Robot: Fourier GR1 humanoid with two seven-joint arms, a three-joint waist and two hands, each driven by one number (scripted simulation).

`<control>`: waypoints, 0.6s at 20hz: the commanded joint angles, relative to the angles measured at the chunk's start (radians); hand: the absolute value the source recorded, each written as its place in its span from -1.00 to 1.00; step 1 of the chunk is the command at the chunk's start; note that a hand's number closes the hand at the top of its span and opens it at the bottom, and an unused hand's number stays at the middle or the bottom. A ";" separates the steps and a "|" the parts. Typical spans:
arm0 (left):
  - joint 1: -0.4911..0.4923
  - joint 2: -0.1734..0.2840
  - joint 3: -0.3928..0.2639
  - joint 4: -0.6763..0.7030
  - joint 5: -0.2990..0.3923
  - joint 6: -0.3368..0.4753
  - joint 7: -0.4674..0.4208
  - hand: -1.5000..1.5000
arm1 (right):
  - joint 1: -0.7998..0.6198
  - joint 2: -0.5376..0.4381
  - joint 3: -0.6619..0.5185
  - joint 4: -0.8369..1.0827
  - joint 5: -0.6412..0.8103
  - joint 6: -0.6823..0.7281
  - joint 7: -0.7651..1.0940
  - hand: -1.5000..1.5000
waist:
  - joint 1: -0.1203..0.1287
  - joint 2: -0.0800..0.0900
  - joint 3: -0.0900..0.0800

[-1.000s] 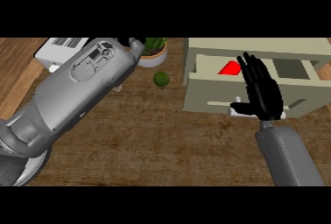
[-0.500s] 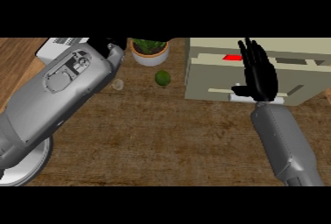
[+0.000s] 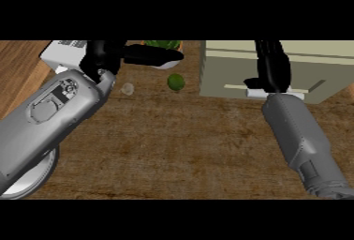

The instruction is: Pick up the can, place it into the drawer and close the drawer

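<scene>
My right hand (image 3: 272, 65) lies flat against the front of the drawer (image 3: 276, 65), fingers straight and together, pointing toward the far edge of the view; nothing is gripped. The drawer is a pale beige box at the upper right of the wooden counter (image 3: 187, 150), with a white handle (image 3: 276, 94) showing just at my wrist. The can does not show in this view — the drawer's inside is hidden because the drawer is shut, so I cannot tell where the can lies.

My left hand (image 3: 104, 56) is raised at the upper left, above the grey forearm that fills the left side. Its fingers reach toward the right, crossing in front of a white pot (image 3: 162, 61) holding a green plant (image 3: 162, 44). Whether those fingers are curled or straight I cannot tell.

A small green fruit (image 3: 175, 82) lies on the counter between pot and drawer, touching neither. A white box (image 3: 62, 51) sits behind the left hand. A white plate (image 3: 34, 180) shows partly under the left forearm at the lower left.
</scene>
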 commanded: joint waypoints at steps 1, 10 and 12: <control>0.054 0.022 -0.019 -0.074 -0.040 0.030 0.005 -1.00 | -0.109 -0.012 -0.028 0.122 -0.008 -0.008 -0.013 -1.00 | 0.018 0.011 0.007; 0.143 0.054 0.023 -0.139 -0.028 -0.030 -0.024 -1.00 | -0.231 -0.036 -0.060 0.224 -0.008 -0.023 0.022 -1.00 | 0.037 0.025 0.006; 0.145 0.061 0.019 -0.144 -0.040 -0.030 -0.020 -1.00 | -0.246 -0.030 -0.060 0.249 0.004 -0.029 0.053 -1.00 | 0.039 0.027 0.006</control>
